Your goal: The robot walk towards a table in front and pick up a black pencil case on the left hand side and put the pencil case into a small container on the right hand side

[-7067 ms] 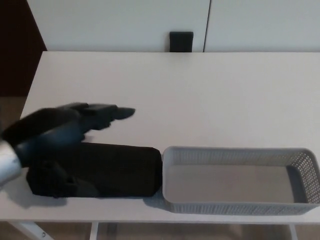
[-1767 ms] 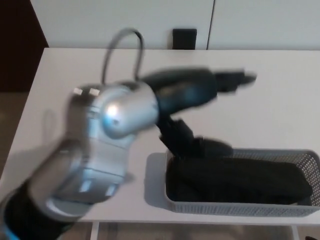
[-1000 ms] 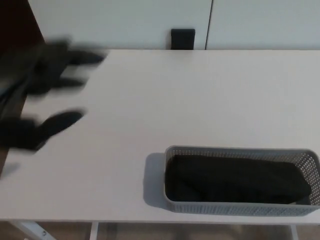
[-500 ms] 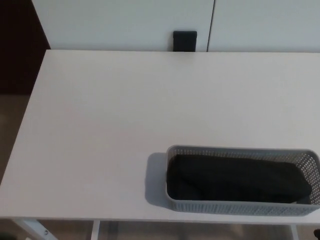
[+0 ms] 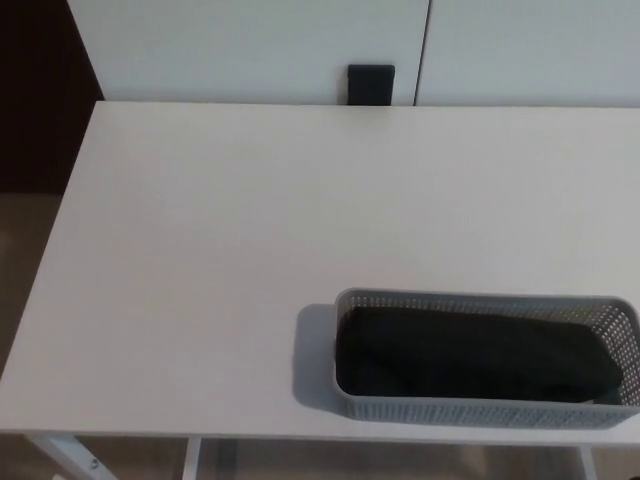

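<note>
now lying lengthwise inside grey container [image 5: 480, 411] at near right of table [image 5: 250, 230], black pencil case [image 5: 475, 356] long axis left-right; both hands out of view, finger state unknown, looks done.

No text, label, brand, number or sign could be read anywhere in the head view. The case [image 5: 475, 355] in the basket [image 5: 480, 411] showed only plain black fabric (no logo or tag that could be made out). The basket wall was bare grey mesh, the table [image 5: 250, 230] was blank white, and the small black plate [image 5: 371, 84] on the wall behind carried no marking that could be told.
</note>
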You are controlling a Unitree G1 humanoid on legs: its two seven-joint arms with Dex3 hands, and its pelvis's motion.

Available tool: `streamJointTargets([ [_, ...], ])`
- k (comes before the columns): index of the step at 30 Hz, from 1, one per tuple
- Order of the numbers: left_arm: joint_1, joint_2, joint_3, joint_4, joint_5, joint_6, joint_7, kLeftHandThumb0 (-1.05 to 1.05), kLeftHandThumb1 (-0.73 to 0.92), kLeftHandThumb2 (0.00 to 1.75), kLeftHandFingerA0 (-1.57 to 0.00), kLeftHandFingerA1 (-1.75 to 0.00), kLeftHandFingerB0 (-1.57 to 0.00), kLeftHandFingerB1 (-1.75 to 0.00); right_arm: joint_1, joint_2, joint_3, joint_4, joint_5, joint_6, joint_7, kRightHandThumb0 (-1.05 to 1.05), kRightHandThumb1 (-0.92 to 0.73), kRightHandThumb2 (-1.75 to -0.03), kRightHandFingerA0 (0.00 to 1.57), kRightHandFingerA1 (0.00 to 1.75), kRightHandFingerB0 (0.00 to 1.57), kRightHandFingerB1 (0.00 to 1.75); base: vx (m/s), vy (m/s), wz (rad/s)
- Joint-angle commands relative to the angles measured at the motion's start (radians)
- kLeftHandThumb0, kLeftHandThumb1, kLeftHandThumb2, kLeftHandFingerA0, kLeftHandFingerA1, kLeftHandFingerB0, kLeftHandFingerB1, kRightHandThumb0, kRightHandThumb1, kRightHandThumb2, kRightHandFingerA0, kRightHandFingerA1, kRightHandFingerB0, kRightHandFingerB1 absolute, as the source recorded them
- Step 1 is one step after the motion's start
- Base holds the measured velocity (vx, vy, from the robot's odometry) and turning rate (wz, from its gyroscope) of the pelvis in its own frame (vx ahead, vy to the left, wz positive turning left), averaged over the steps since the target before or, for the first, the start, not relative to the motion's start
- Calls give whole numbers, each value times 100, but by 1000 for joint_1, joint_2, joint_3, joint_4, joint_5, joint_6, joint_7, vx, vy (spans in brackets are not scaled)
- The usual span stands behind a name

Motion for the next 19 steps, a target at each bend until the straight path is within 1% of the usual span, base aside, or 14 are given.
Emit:
streamJointTargets([
  [1,-410,16,-312,576,365,-358,555,-87,54,86,0,0,-11,-7,33,18,11,43,-19,-9,-34,-66,-32,-76,78,68,48,58,0,0,0],
  [2,-460,16,-348,645,397,-332,622,-82,52,85,0,-8,-1,-5,43,16,9,43,-16,-19,-29,-66,-42,-55,82,61,52,51,0,0,0],
  [5,-570,-16,-432,819,469,-338,848,-76,50,86,-4,-27,-8,-14,69,9,9,39,-17,-29,-35,-66,-32,-76,78,67,48,56,0,0,0],
  [6,-594,-29,-427,859,458,-342,889,-76,48,85,-4,-33,-9,-17,71,11,8,39,-16,-32,-34,-65,-41,-54,82,62,54,51,0,0,0],
  [7,-602,-39,-417,887,439,-349,919,-74,47,85,-4,-39,-7,-19,80,20,7,39,-12,-41,-30,-64,-40,-53,84,65,54,52,0,0,0],
  [9,-534,-57,-407,896,421,-401,951,-83,51,84,-11,-32,-11,-5,129,37,12,42,-12,-64,-22,-66,-31,-75,81,69,50,60,0,0,0],
  [11,-476,-52,-429,899,426,-490,924,-84,52,87,-8,-26,-7,-5,158,39,21,47,-21,-80,-20,-65,-32,-75,77,68,48,58,0,0,0],
  [12,-461,-47,-436,877,427,-497,913,-86,54,86,-12,-22,-11,-2,166,38,17,43,-15,-84,-11,-62,-42,-54,78,63,52,52,0,0,0],
  [13,-454,-46,-436,870,419,-512,906,-84,52,85,-12,-16,-12,0,174,32,19,41,-19,-89,-12,-68,-32,-76,77,69,48,59,0,0,0],
  [15,-444,-47,-435,864,405,-540,907,-82,51,85,-12,-26,-12,-4,185,20,37,34,-43,-89,-36,-73,-32,-78,79,70,48,60,0,0,0],
  [16,-455,-45,-438,862,398,-546,905,-82,51,84,-12,-26,-13,-5,183,13,44,27,-52,-84,-47,-73,-44,-55,82,65,50,54,0,0,0],
  [17,-478,-33,-448,889,395,-550,891,-82,51,83,-12,-20,-12,0,176,15,46,27,-53,-76,-47,-73,-32,-77,80,70,47,59,0,0,0],
  [18,-489,-25,-458,901,395,-555,886,-75,46,84,-5,-27,-5,-9,174,15,50,23,-56,-72,-50,-75,-44,-54,83,65,49,53,0,0,0],
  [19,-494,-21,-469,904,396,-562,888,-75,46,84,-5,-27,-5,-9,178,15,54,18,-58,-72,-55,-75,-44,-54,83,65,49,53,0,0,0],
])
